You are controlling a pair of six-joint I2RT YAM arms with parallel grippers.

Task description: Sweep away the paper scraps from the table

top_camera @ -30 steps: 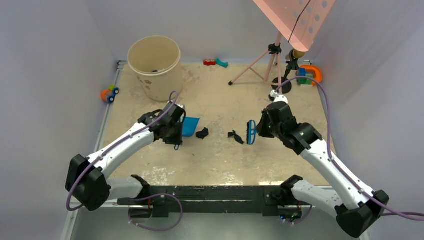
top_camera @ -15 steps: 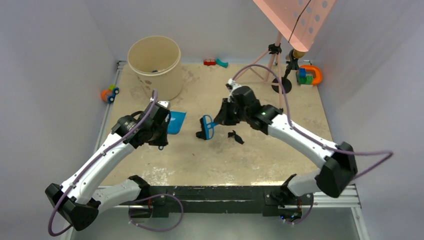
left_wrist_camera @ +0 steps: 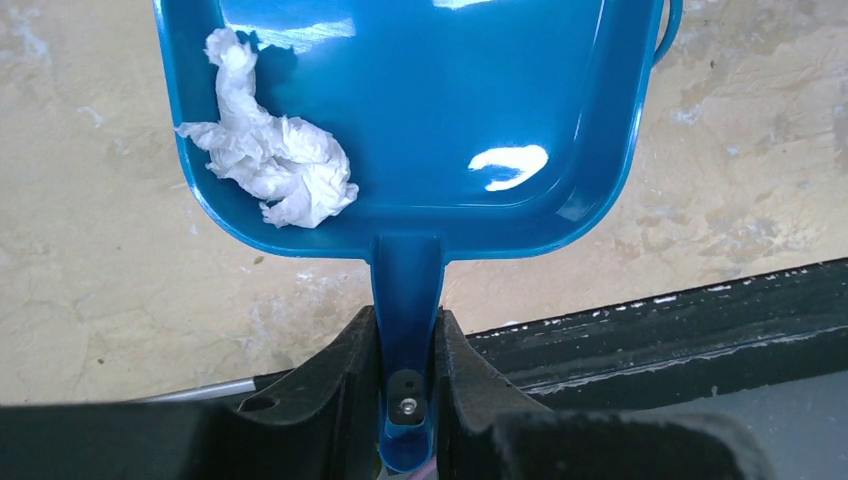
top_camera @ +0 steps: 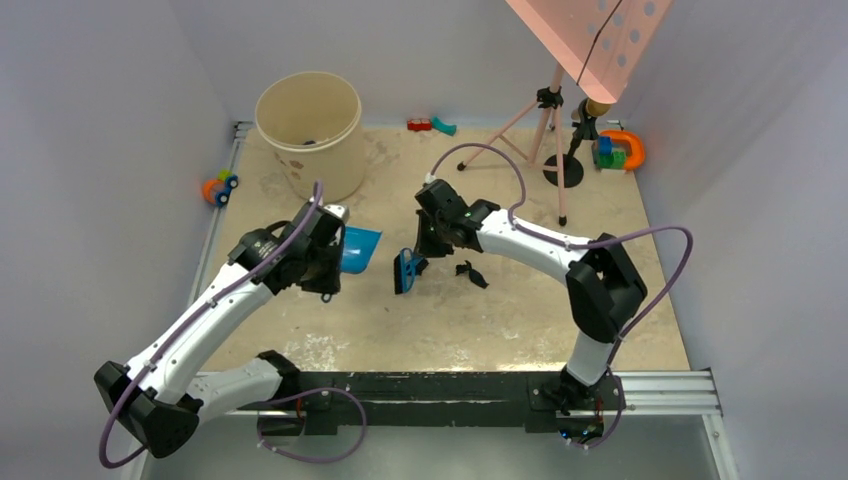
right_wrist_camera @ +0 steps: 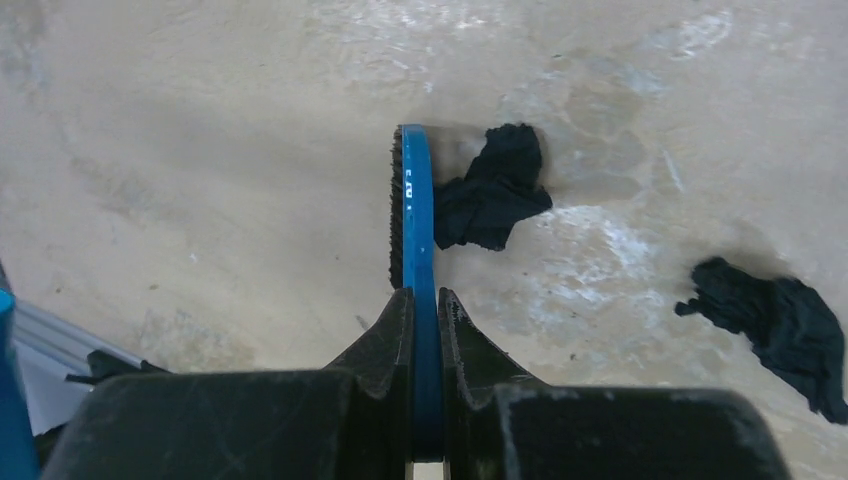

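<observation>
Scraps: one black scrap [right_wrist_camera: 490, 190] lies at centre frame of the right wrist view, on the table [right_wrist_camera: 200, 150]. It touches the smooth back of the blue brush [right_wrist_camera: 414, 215], whose black bristles face frame left, away from it. A second black scrap [right_wrist_camera: 775, 322] sits at lower right of that view, well apart from the brush. One white wad [left_wrist_camera: 270, 165] rests inside the blue dustpan [left_wrist_camera: 450, 100], at upper left of the left wrist view, against the pan's side wall.

Right pincer [right_wrist_camera: 425, 300]: clenched on the brush, one finger on each flat side, brush held edge-on.

Left pincer [left_wrist_camera: 405, 325]: clenched on the dustpan's handle, pan pointing up-frame.

Top view: brush and both black scraps sit mid-frame. The dustpan is just left of them, not touching the brush. A cream bucket [top_camera: 310, 130] stands at upper left.
</observation>
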